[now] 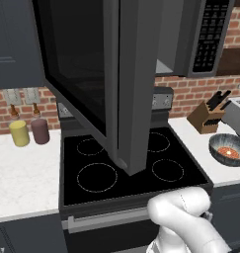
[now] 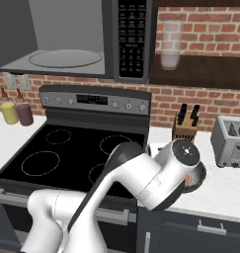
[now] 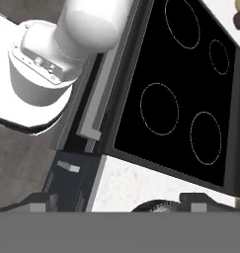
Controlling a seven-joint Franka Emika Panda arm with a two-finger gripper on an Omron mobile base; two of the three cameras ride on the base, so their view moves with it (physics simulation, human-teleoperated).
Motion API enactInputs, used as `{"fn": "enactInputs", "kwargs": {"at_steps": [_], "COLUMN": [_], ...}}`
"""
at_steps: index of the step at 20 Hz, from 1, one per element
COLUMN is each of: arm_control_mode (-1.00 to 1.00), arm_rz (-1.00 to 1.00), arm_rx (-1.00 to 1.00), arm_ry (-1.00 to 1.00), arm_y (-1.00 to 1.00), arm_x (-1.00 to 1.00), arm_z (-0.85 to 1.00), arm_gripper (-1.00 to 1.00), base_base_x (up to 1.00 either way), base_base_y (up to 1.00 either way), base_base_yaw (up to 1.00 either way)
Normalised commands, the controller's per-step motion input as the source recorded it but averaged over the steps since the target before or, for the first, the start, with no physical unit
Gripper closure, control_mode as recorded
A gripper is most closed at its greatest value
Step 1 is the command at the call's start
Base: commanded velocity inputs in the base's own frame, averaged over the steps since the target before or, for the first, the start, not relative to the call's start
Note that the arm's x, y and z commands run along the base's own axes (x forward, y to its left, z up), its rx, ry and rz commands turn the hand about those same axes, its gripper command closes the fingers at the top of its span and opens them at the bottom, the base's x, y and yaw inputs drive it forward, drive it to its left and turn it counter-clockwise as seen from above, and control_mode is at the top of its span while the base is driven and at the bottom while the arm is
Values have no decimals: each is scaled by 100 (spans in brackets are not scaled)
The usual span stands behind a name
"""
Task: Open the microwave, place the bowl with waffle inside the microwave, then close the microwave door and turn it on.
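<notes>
Microwave door swung open over stove. Gripper open, jaws spread still well away from bowl w/ waffle on right counter (rim barely peeks between tips). Move over bowl, then lower, straddle rim, clamp firmly, keep level.

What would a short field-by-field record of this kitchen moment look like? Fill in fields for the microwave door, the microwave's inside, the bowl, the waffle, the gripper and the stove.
microwave door: swung open, hanging out over the stove
microwave inside: round turntable bare, no bowl in it
bowl: on the white counter right of the stove
waffle: lying in the bowl
gripper: open, fingertips still well away from the bowl, holding nothing
stove: black top with four burner rings, nothing on it
</notes>
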Motion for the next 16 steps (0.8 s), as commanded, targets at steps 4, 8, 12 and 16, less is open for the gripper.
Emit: {"fn": "enactInputs", "kwargs": {"at_steps": [4,8,12,16], "arm_control_mode": [-100,-100,-100,-100], "arm_rz": [-12,-17,-11,-4], "arm_rx": [4,2,0,0], "arm_ry": [9,7,3,2], "arm_y": [-59,-44,-15,0], "arm_x": [35,29,18,14], "arm_z": [-43,-33,-26,-31], "arm_gripper": [-100,-100,-100,-100], "base_base_x": [0,0,0,0], "base_base_y": [0,0,0,0], "base_base_yaw": [0,0,0,0]}}
